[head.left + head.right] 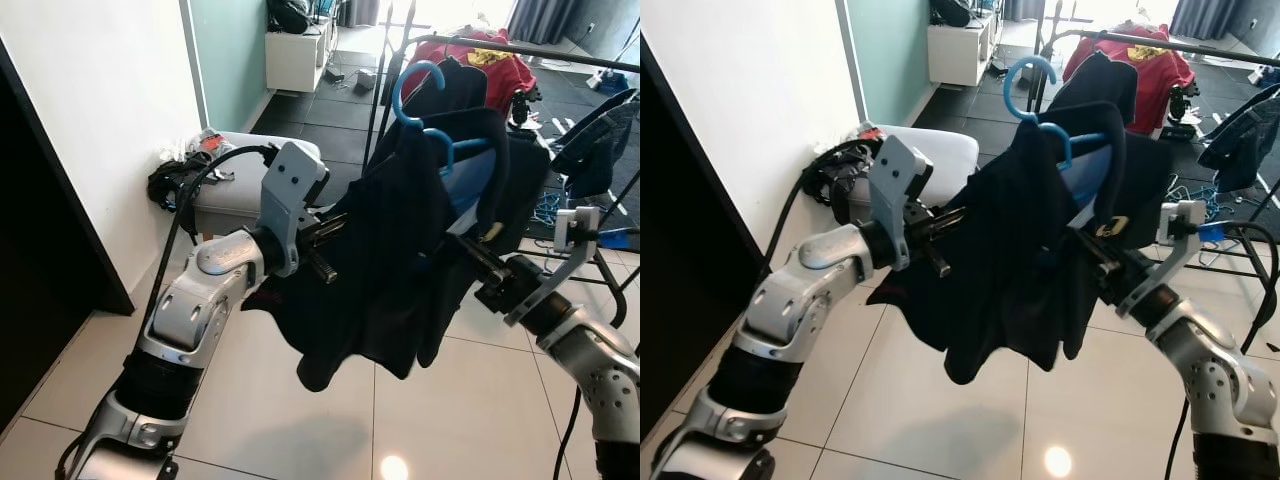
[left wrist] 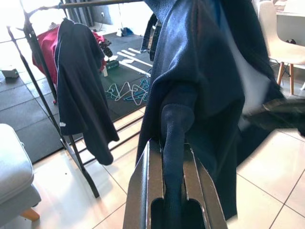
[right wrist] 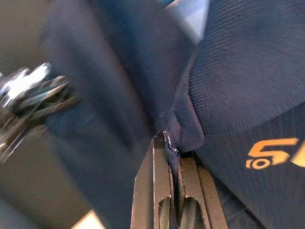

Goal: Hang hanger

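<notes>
The floor (image 1: 250,390) is pale glossy tile with a bright glare spot of overhead light low in the middle; farther back it turns to dark tile (image 1: 320,120). A white wall (image 1: 100,110) runs along the left, with a dark doorway or panel (image 1: 40,260) at its near end and a pale green wall (image 1: 228,50) beyond it. A light grey upholstered stool (image 1: 225,190) stands against the white wall, a black tangle of cables (image 1: 170,182) beside it. A white low cabinet (image 1: 295,55) sits at the back. Strong daylight pours in from the far window, where grey curtains (image 1: 545,18) hang. White chairs (image 2: 281,38) with wooden legs stand on the pale tile.
</notes>
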Controlling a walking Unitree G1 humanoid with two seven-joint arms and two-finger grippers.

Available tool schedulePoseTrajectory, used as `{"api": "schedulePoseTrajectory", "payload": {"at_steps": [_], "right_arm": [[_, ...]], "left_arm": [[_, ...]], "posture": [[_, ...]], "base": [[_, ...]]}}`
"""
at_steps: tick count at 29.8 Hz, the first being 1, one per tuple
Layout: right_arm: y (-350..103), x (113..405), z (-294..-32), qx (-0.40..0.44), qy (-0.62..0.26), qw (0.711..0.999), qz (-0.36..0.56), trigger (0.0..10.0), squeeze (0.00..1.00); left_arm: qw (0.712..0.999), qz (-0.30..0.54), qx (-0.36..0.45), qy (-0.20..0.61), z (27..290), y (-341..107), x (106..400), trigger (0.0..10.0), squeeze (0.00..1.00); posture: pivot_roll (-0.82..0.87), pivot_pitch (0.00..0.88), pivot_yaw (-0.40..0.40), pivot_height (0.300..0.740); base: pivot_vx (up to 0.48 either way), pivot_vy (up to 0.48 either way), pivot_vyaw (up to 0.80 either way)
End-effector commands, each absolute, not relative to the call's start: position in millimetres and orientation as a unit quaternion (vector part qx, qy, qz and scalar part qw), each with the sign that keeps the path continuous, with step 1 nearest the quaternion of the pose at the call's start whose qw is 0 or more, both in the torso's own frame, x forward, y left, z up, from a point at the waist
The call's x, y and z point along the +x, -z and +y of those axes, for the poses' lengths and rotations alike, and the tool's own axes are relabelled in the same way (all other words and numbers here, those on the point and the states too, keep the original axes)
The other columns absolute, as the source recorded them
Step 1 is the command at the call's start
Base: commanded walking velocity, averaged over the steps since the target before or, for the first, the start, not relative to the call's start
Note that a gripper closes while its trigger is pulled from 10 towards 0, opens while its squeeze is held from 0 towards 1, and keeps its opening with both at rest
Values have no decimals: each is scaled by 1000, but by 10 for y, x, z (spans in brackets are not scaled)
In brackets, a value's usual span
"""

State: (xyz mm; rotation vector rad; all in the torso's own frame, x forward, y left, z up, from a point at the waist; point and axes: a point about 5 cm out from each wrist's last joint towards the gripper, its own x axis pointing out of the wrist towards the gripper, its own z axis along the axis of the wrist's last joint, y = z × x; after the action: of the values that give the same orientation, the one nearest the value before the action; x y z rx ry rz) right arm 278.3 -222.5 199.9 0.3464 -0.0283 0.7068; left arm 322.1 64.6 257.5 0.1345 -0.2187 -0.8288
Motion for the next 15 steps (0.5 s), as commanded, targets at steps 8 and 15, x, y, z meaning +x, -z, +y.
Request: {"api": "schedulePoseTrajectory", "payload": {"at_steps": [8, 15], "right_arm": [[-1930, 2604, -2161, 120, -393, 911, 36, 0, 0], [-1862, 2702, -2750, 68, -232, 968, 68, 0, 0]], "left_arm": [[910, -123, 82, 387, 643, -2629, 3221, 10000, 0], [916, -127, 128, 358, 862, -2632, 3306, 10000, 0]], "posture": [[-15, 79, -47, 740], [-17, 73, -50, 740]], "base": [[0, 0, 0], [0, 0, 0]]}}
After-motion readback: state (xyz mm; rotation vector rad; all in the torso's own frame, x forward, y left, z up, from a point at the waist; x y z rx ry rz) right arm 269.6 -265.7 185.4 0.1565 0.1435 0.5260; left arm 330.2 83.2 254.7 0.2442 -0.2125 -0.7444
